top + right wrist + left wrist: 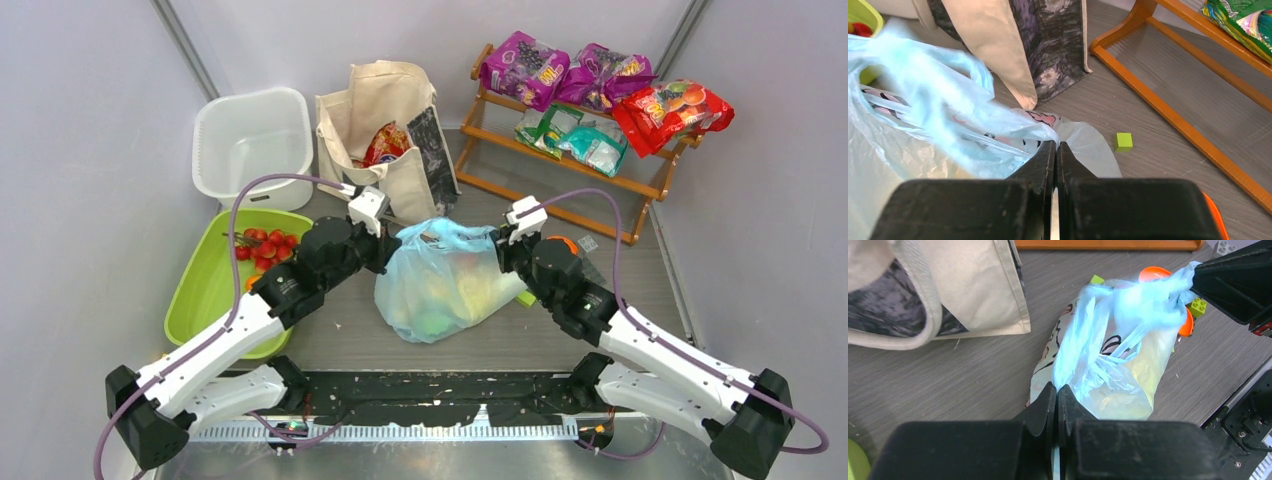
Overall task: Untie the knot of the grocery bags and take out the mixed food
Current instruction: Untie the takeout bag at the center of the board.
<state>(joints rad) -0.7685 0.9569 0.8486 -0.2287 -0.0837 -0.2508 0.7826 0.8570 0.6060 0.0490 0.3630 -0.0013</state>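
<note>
The light-blue plastic bag (440, 290) lies mid-table, with yellow and green food showing faintly through it. Its bunched handles and knot (1148, 300) stretch between my two grippers. My left gripper (1058, 388) is shut on a strip of the blue handle at the bag's left. My right gripper (1056, 144) is shut on the bag's plastic at its right, and shows in the left wrist view as a black wedge (1233, 280). The cream canvas tote (385, 135) stands behind, with a red-orange snack packet (388, 143) in it.
A white tub (250, 140) sits at back left. The green tray (205, 290) holds small red fruits (265, 248). A wooden rack (570, 165) at back right carries purple, teal and red packets. A small green cube (1123, 141) and an orange object (1154, 273) lie by the bag.
</note>
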